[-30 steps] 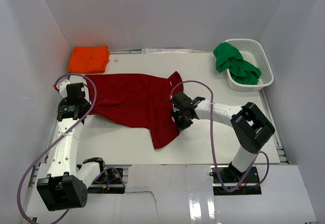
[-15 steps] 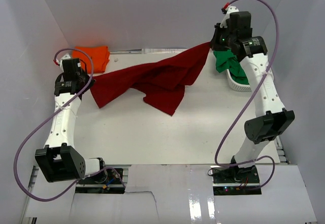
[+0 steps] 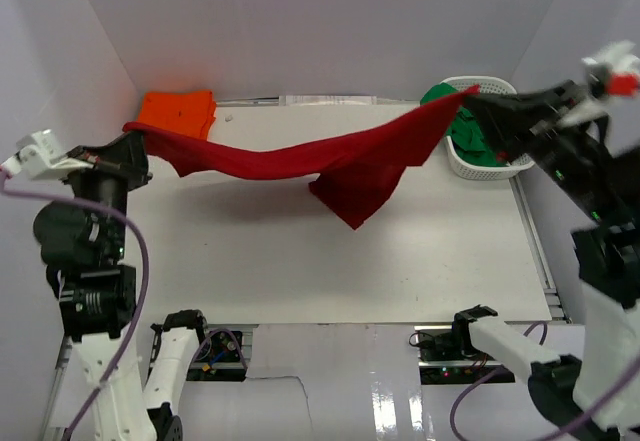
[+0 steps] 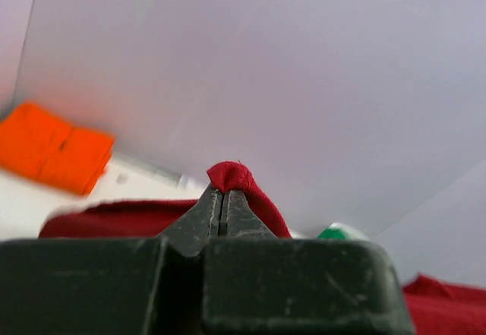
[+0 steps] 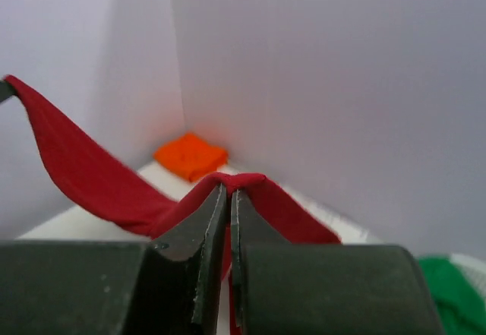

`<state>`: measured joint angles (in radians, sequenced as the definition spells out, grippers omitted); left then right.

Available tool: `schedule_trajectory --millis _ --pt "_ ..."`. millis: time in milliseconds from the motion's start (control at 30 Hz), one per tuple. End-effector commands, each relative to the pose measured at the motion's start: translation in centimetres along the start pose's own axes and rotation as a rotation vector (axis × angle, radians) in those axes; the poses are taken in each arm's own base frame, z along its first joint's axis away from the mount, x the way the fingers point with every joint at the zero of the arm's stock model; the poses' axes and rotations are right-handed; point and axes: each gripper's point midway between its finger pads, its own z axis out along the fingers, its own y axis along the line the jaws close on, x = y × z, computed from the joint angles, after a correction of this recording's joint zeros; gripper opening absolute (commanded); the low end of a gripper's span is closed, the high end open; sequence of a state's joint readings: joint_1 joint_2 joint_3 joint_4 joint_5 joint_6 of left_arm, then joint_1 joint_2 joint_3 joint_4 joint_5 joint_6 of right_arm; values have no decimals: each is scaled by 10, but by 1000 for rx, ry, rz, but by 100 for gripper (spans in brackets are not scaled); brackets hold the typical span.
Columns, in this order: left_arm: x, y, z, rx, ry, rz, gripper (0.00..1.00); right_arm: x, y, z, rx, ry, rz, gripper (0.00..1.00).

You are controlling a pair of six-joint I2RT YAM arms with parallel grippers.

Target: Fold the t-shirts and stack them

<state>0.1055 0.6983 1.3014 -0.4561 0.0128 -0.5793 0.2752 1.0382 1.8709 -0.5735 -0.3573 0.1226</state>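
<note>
The dark red t-shirt (image 3: 300, 159) hangs stretched in the air between my two raised arms, a loose part sagging at the middle right. My left gripper (image 3: 132, 131) is shut on its left end; the wrist view shows red cloth (image 4: 231, 177) pinched at the tips of that gripper (image 4: 220, 194). My right gripper (image 3: 472, 99) is shut on the right end, red cloth (image 5: 243, 181) bunched over the tips of that gripper (image 5: 229, 192). The folded bright orange t-shirt (image 3: 178, 113) lies at the back left. The green t-shirt (image 3: 475, 131) is in the basket.
The white lattice basket (image 3: 515, 111) stands at the back right, under my right arm. White walls close the table on the left, back and right. The orange t-shirt also shows in the left wrist view (image 4: 53, 146) and in the right wrist view (image 5: 190, 155).
Both arms have lifted and spread apart, the left one outward to the left, the right one outward to the right. The red t-shirt has risen off the table and is pulled out longer.
</note>
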Motion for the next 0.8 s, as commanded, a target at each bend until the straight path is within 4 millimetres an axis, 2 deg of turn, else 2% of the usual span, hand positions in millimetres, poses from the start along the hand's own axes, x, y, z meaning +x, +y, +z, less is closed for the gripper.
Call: schedule_trajectory --millis 0,67,100,133,167,233,267,300,333,400,467,500,567,600,633,667,700,733,767 --pt "-48 -35 -24 120 -161 -23 0 -89 53 -58 -135 -353 -218 8" --pt "-65 -44 -39 138 -205 -23 0 -112 71 -87 -157 -445 -278 8" --pt "-85 -49 -57 136 -274 -26 0 -126 84 -111 -169 -504 -317 8" --pt "-94 -51 -65 134 -302 -25 0 -135 91 -124 -172 -537 -340 8" --pt "-103 -52 -72 124 -327 -25 0 -154 102 -145 -166 -599 -370 8" --pt "-123 -58 -84 109 -369 -23 0 -168 106 -158 -149 -630 -378 8" --pt "-126 -59 -82 100 -363 -20 0 -172 101 -149 -140 -615 -368 8" --pt "-127 -59 -79 90 -352 -18 0 -183 103 -159 -120 -634 -371 8" --pt "-121 -55 -68 63 -317 -16 0 -184 99 -154 -109 -628 -360 8" --pt "-109 -48 -52 44 -273 -16 0 -175 81 -128 -84 -574 -305 8" --pt "-83 -32 -20 0 -196 -11 0 -155 56 -96 -32 -502 -236 8" --pt "-72 -24 -8 -23 -162 -5 0 -130 39 -70 -9 -426 -201 8" --pt "-38 -2 30 -82 -61 0 0 -97 20 -32 14 -334 -143 8" --pt "-20 9 44 -109 -18 -4 0 -68 7 -3 21 -255 -113 8" --pt "-15 11 53 -113 -5 -7 0 -54 1 11 23 -217 -96 8" --pt "8 24 73 -139 52 -12 0 -42 -3 24 20 -187 -85 8" --pt "19 31 84 -152 79 -18 0 -28 -9 37 21 -154 -73 8" --pt "29 36 94 -162 105 -25 0 -10 -19 61 29 -103 -57 8" --pt "50 50 112 -198 152 -26 0 -2 -25 72 30 -88 -52 8"
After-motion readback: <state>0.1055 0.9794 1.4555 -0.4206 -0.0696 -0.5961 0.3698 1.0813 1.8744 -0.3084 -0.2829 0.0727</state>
